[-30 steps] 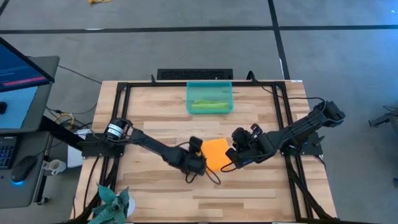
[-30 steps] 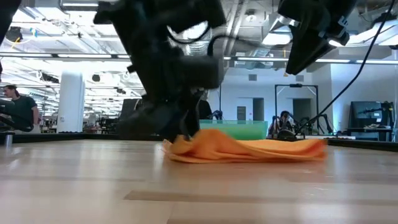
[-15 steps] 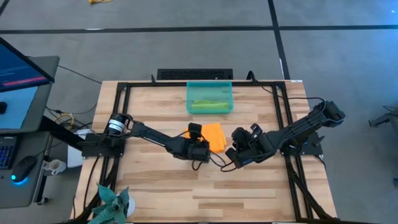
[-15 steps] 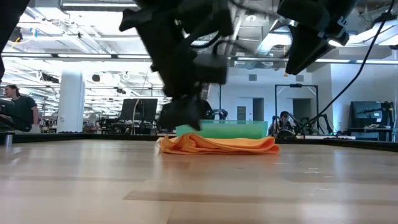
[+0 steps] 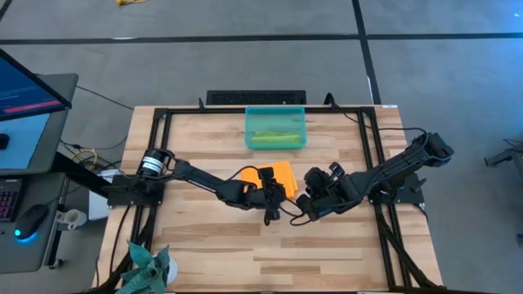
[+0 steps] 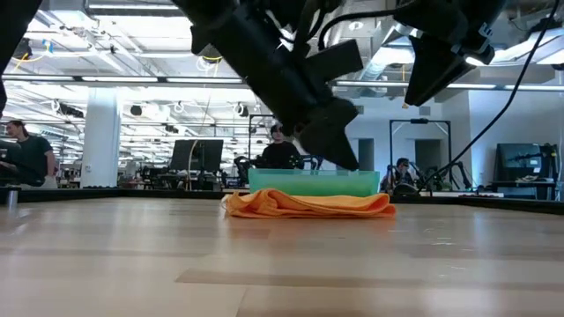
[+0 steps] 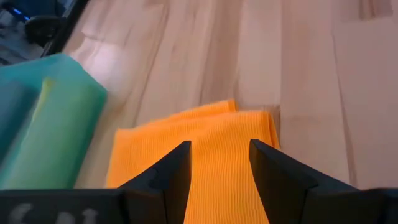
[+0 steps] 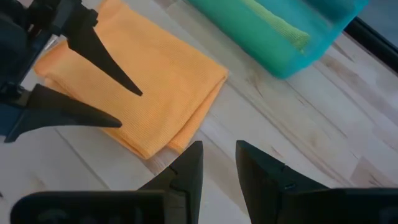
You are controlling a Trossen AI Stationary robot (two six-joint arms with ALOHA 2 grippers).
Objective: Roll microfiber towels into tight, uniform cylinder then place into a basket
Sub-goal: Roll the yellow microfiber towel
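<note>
We've got the ribbed orange towel (image 5: 280,175) folded flat just in front of the translucent teal basket (image 5: 275,128). Left gripper (image 5: 272,198) hovers over it, fingers apart; right gripper (image 5: 308,202) beside it, also parted, empty.

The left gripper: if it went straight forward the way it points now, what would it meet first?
Most likely the orange towel. In the left wrist view the left gripper stands open and empty, and the folded towel lies directly ahead between its fingers. The basket sits off to one side. How high the gripper hangs above the towel is unclear.
</note>
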